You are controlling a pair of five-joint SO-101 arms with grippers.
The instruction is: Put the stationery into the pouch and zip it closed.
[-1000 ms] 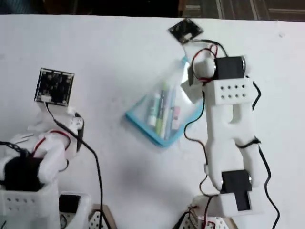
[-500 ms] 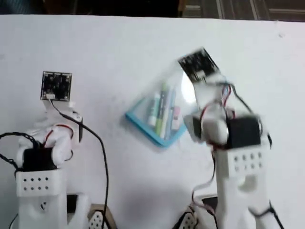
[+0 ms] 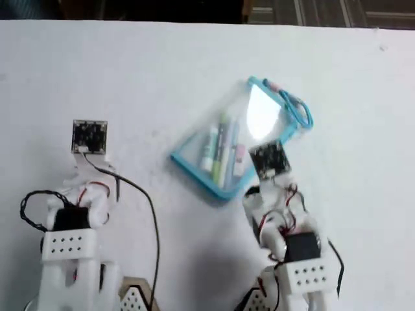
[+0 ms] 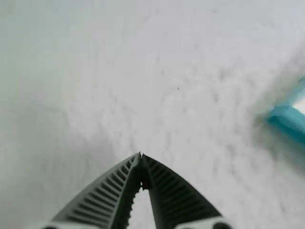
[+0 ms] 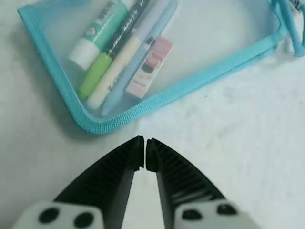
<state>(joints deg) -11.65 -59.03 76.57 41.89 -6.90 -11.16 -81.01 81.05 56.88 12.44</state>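
Pouch (image 3: 259,116) flat on table (image 3: 130,71), pens (image 3: 220,152) inside | right end effector (image 5: 144,153) closed, holds nothing, near its edge | left end effector (image 4: 141,164) closed, holds nothing, well apart | risk: zip may have a gap, so a bump could spill pens
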